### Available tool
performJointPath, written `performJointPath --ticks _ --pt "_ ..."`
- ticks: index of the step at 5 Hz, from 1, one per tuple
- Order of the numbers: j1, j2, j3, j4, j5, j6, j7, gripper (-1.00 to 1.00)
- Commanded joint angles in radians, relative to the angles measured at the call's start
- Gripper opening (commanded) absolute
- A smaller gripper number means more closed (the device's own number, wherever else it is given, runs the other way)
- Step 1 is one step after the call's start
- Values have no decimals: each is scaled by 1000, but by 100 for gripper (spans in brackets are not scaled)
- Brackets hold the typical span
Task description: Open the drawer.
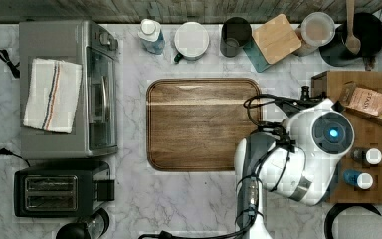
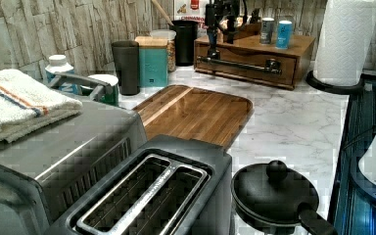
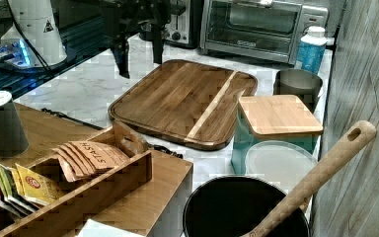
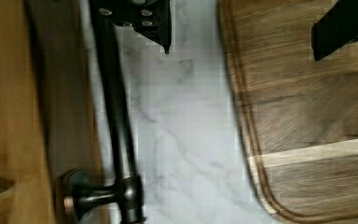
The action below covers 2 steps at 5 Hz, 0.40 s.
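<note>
Your gripper hangs upright over the drawer handle's far end in the left view, fingers spread wide, seemingly not touching it.

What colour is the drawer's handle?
Black handle on the brown wooden drawer; clearest in the wrist view.

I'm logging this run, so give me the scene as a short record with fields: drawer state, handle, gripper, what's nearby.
drawer: looks shut, front flush with the small wooden cabinet
handle: long black bar on two posts, running across the drawer front
gripper: open, fingers pointing down, hanging in front of the handle's end, on the left view's left
cutting board: flat on the marble counter, apart from the cabinet
cabinet top: two small bottles standing upright
</note>
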Motion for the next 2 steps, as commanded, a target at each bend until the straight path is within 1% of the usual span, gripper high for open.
performJointPath --ticks 1,2 --pt "-19 18 -17 -20 -60 197 -148 100" --pt "-20 35 -32 -5 -97 178 -121 100"
